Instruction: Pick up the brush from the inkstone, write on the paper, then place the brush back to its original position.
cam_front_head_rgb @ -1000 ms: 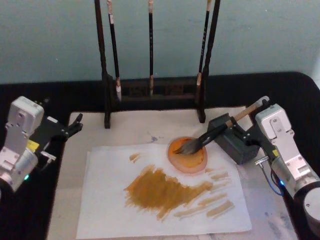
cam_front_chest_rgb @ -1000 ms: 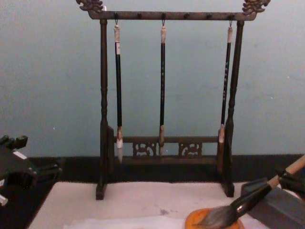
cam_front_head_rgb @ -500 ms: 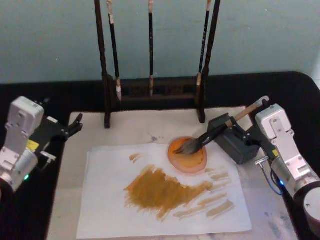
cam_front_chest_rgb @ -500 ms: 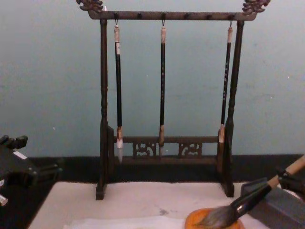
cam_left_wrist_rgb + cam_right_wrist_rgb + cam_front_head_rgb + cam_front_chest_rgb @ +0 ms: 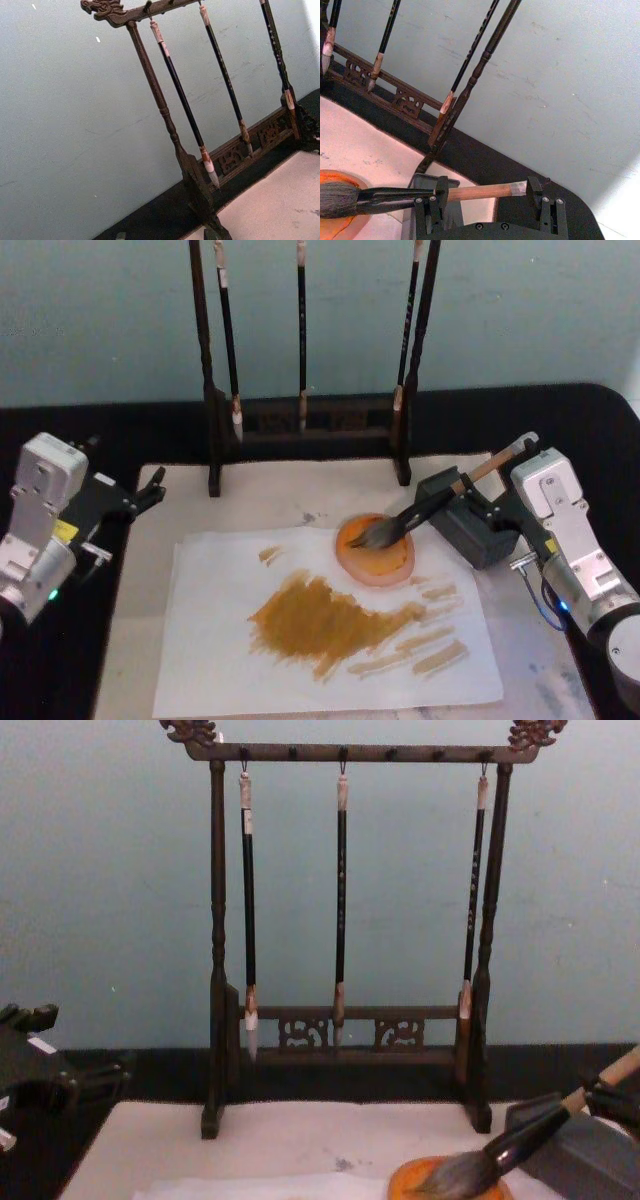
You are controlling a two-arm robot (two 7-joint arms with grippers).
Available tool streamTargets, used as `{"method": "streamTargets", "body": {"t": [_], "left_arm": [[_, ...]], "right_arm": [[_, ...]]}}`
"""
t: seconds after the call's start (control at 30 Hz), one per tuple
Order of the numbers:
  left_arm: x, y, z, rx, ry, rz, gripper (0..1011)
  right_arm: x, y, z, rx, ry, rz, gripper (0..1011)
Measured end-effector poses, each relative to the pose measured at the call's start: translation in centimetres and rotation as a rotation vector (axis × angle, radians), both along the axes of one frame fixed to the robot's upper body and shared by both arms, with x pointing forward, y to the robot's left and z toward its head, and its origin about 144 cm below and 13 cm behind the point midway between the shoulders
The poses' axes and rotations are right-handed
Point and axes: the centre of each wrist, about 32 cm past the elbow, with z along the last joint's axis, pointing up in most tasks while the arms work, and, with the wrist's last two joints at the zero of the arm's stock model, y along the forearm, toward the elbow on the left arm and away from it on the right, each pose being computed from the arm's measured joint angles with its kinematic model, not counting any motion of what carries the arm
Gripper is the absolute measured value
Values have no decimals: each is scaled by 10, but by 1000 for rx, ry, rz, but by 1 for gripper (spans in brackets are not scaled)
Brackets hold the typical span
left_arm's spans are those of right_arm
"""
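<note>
black counter before a pale wall. the brush [image 5: 425, 510] slants across the inkstone [image 5: 468, 518], bristles in the orange dish [image 5: 375, 548], handle end towards my right gripper [image 5: 497, 510], which straddles it; grip state unclear. paper [image 5: 210, 640] lies left; left gripper [image 5: 140, 495] parked apart.

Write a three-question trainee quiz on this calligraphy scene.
1. True or false: the brush has its bristles over the orange dish.
2. How many thin brushes hang on the rack? A) two B) three C) four
3. Fill in: the right gripper has its jaws on either side of the brush's ____ handle.

Key: 1 true; 2 B; 3 tan wooden. The left gripper sits at the mat's left edge, away from the paper.
</note>
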Motion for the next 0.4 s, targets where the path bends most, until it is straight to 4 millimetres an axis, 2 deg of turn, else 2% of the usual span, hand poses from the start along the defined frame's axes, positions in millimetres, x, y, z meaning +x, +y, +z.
{"method": "streamTargets", "body": {"t": [0.4], "left_arm": [[0, 0, 0, 0, 0, 0, 1010]], "right_arm": [[0, 0, 0, 0, 0, 0, 1000]]}}
